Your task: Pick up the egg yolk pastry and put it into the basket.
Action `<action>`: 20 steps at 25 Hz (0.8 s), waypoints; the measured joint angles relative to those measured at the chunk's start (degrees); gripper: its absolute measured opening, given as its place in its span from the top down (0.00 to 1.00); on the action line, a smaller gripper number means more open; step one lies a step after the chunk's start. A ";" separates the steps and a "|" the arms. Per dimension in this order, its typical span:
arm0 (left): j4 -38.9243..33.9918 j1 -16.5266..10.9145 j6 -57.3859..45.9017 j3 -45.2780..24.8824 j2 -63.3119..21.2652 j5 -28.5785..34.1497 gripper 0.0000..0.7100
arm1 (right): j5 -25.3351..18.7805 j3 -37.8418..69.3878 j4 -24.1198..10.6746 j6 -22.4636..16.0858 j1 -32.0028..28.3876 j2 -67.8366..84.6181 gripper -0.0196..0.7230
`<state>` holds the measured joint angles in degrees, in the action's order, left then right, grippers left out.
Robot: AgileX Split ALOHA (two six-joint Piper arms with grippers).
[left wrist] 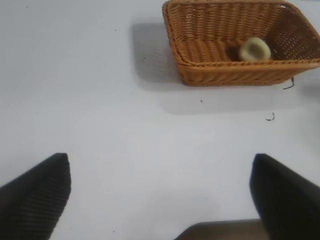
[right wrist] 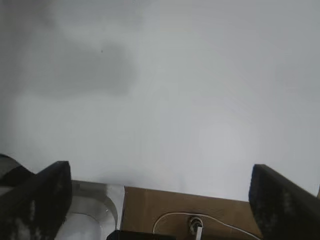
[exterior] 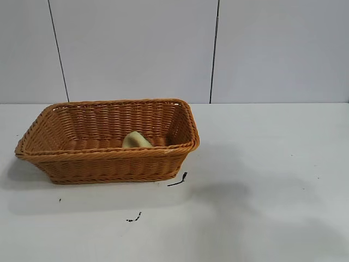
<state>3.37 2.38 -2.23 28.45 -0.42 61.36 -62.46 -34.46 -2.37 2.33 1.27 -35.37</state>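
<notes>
Inside the basket (exterior: pixel 109 139), toward its right half and close to the near wall, we found the egg yolk pastry (exterior: pixel 136 140) resting on the woven floor. From the exterior view only its pale yellow-green dome showed above the braided rim; the lower part was hidden behind the near wall. From the left wrist view the egg yolk pastry (left wrist: pixel 254 49) appeared as a rounded lump with a shallow hollow facing the camera, and it lay free, with nothing touching it but the basket (left wrist: pixel 220 70) itself.

The basket stood on the white surface (exterior: pixel 262 180), on the left side of the exterior view, its long side roughly facing the camera. Just beside its near right corner we noted a small dark scrap (exterior: pixel 178 180) on the surface, and a second dark scrap (exterior: pixel 134 218) lay a little nearer the camera, apart from the basket.

Neither arm appeared in the exterior view. The left gripper (left wrist: pixel 160 200) hung over bare surface well apart from the basket, its two dark fingers (left wrist: pixel 35 197) spread wide and holding nothing. The right gripper (right wrist: pixel 160 200) likewise had its fingers (right wrist: pixel 35 200) spread wide with nothing between them; below it we saw pale surface, a brown board (right wrist: pixel 200 215) carrying a thin white cable (right wrist: pixel 172 217), and a piece of metal hardware (right wrist: pixel 95 210) beside it. A broad soft shadow (exterior: pixel 229 196) lay on the surface to the right of the basket.
</notes>
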 joint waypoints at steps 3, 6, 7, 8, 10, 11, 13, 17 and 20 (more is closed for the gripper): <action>0.00 0.00 0.00 0.00 0.00 0.00 0.02 | 2.31 4.85 0.84 0.00 0.00 8.84 0.07; 0.00 0.00 0.00 0.00 0.00 0.00 0.02 | 3.57 5.66 1.68 0.00 0.00 16.15 0.07; 0.00 0.00 0.00 0.00 0.00 0.00 0.02 | 3.84 5.66 1.97 0.00 0.00 18.27 0.07; 0.00 0.00 0.00 0.00 0.00 0.00 0.02 | 3.84 5.66 2.37 0.00 0.00 19.93 0.07; 0.00 0.00 0.00 0.00 0.00 0.00 0.02 | 3.84 5.66 2.37 0.04 0.00 23.52 0.07; 0.00 0.00 0.00 0.00 0.00 0.00 0.02 | 3.84 5.66 2.37 0.04 0.00 25.24 0.07; 0.00 0.00 0.00 0.00 0.00 0.00 0.02 | 3.84 5.66 2.37 0.04 0.00 28.40 0.07; 0.00 0.00 0.00 0.00 0.00 0.00 0.02 | 3.85 5.86 2.37 0.04 0.00 34.47 0.07; 0.00 0.00 0.00 0.00 0.00 0.00 0.02 | 3.85 5.86 2.37 0.04 0.00 35.60 0.07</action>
<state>3.37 2.38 -2.23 28.45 -0.42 61.36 -58.61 -28.61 0.00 2.37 1.27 0.23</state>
